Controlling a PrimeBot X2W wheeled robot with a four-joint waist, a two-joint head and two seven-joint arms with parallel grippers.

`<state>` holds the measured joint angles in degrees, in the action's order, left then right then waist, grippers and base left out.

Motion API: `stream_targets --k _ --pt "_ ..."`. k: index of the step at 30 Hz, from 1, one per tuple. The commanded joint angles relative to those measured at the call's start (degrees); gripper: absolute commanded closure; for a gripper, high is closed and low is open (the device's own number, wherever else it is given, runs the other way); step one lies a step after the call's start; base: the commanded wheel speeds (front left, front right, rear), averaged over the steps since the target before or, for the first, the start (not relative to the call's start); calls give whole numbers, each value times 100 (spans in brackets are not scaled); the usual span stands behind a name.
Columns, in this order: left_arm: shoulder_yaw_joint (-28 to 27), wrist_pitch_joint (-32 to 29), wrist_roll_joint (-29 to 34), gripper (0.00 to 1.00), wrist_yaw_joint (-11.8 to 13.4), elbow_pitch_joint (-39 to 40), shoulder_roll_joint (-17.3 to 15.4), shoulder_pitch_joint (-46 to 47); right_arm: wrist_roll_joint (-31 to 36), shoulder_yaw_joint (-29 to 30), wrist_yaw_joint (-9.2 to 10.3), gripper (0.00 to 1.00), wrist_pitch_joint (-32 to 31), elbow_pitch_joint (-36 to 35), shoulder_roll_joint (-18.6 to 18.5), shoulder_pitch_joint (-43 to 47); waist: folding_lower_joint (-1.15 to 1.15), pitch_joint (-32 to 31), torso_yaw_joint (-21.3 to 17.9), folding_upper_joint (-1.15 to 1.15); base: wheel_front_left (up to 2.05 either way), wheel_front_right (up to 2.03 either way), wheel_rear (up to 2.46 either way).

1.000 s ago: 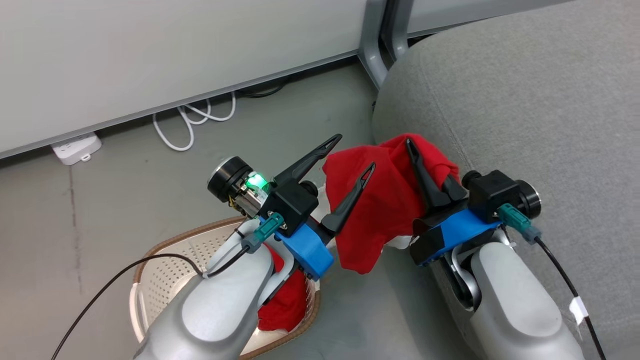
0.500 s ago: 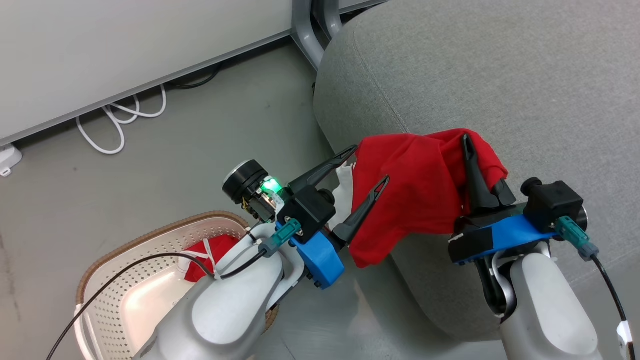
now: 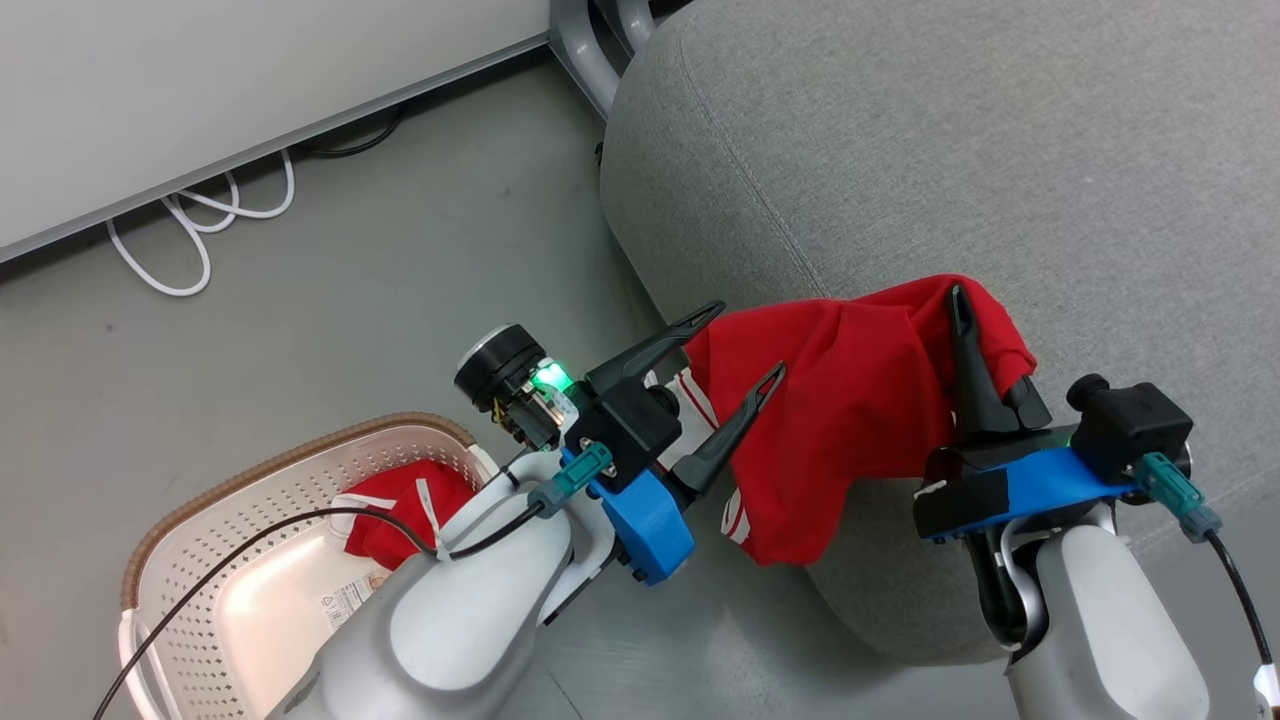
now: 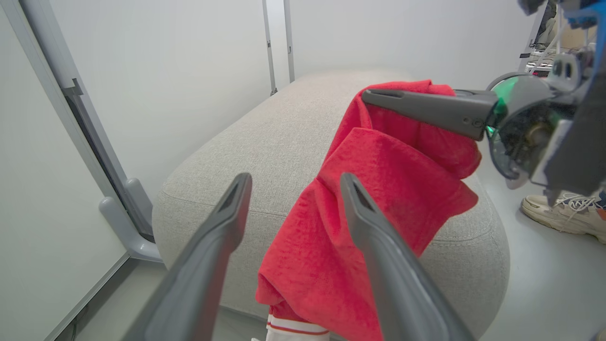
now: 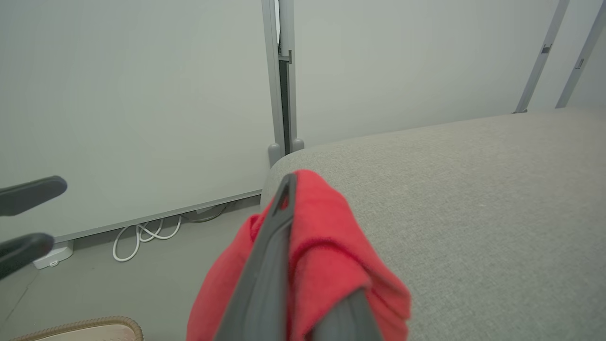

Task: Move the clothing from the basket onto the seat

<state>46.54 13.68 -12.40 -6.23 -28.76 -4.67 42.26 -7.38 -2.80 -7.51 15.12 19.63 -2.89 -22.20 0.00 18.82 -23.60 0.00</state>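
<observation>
Clothing further over seat corner, right end effector gripping

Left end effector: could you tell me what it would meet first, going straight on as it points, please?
Most likely the hanging red garment, just beyond the open left end effector; the seat lies behind it. Depth is unclear.

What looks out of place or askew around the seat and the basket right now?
The red garment hangs bunched from the shut right gripper over the rounded corner of the seat, its lower part dangling past the side, not lying on top. A second garment sits crumpled in the basket.
</observation>
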Motion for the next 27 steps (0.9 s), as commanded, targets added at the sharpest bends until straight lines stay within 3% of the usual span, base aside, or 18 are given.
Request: stream_targets --k 1,14,20,27 --pt "2 0 -14 0 -21 4 -41 87 -22 13 4 100 5 -21 3 -4 0 9 18 0 0 0 0" --pt "-33 -27 -19 0 100 160 -174 259 331 361 4 100 6 -488 -72 -1101 0 391 160 0 0 0 0" --pt "-65 -176 50 0 138 387 -341 505 384 858 4 100 4 -857 -527 -2137 0 967 256 0 0 0 0" --pt "-62 -424 190 0 129 698 -595 841 251 1904 4 100 4 -1102 -1320 -3229 0 1703 371 0 0 0 0"
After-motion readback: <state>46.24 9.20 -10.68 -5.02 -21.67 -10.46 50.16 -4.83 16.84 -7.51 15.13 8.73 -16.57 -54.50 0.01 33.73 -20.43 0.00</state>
